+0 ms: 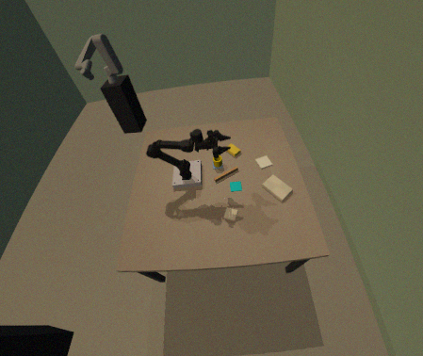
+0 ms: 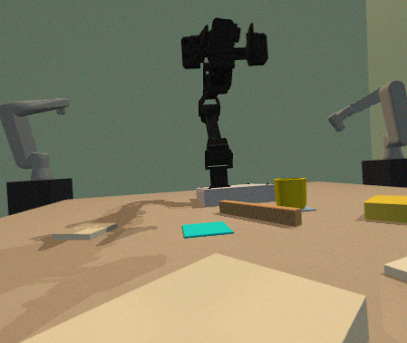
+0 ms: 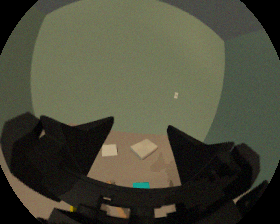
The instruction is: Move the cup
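A yellow cup (image 1: 218, 161) (image 2: 291, 193) stands upright on the blue pad (image 2: 309, 209), which shows only at its edges around the cup's base. The other pad, a teal square (image 1: 235, 186) (image 2: 208, 230) (image 3: 141, 185), lies flat with nothing on it. My gripper (image 1: 230, 143) (image 2: 228, 36) (image 3: 141, 124) is open and empty, held high above the table, well above the cup, its fingers pointing outward. The marbles cannot be made out; the cup's inside is not visible.
A brown bar (image 1: 226, 174) (image 2: 260, 212) lies between the pads. A yellow block (image 1: 234, 150) (image 2: 393, 209) is near the cup. A large cream slab (image 1: 277, 187) (image 2: 210, 304) (image 3: 144, 148), a thin cream square (image 1: 264, 162) (image 3: 109, 150) and a small pale piece (image 1: 231, 215) (image 2: 85, 231) lie around.
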Robot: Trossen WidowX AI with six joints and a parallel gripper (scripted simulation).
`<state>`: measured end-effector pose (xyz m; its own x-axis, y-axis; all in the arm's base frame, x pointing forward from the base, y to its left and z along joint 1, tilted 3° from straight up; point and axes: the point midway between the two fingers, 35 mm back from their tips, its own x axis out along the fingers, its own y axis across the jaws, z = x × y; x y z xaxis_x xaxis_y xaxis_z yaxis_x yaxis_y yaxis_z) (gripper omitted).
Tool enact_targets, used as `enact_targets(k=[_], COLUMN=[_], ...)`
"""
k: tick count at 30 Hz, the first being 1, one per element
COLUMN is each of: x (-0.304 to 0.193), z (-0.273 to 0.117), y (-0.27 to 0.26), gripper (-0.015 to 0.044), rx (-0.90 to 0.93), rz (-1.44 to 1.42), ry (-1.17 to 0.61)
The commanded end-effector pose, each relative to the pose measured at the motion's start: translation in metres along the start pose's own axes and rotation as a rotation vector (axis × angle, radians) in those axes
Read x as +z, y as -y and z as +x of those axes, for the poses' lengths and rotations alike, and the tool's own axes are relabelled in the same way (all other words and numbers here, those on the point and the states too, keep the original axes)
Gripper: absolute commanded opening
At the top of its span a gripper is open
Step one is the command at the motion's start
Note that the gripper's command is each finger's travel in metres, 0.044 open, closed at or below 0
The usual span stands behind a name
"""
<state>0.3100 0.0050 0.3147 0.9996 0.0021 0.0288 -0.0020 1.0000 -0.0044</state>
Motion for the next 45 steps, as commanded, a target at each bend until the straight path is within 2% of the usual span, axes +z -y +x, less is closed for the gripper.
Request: enact_targets(k=[1,3,5,9,14,19,22,45], x=[-0.003,-0.027,-0.064,-0.135,-0.192,-0.225,-0.228,-0.245], z=[0.001,0.009,0.014,-0.001,-0.041,-0.097,-0.108,-0.109], y=[-0.002,-0.015,-0.037,-0.077,-0.106,-0.119,-0.124,-0.125], gripper=[0.0374,0.0321,0.0269,0.0167,0.0167,0.0167,0.0167,0.0167], rx=[0.005,0.04,0.062,-0.015,-0.257,-0.658,-0.755,-0.755], rz=[0.015,0.129,0.297,0.56,0.715,0.741,0.73,0.73], ry=[-0.016,-0.143,-0.352,-0.776,-1.169,-1.458,-1.496,-1.496])
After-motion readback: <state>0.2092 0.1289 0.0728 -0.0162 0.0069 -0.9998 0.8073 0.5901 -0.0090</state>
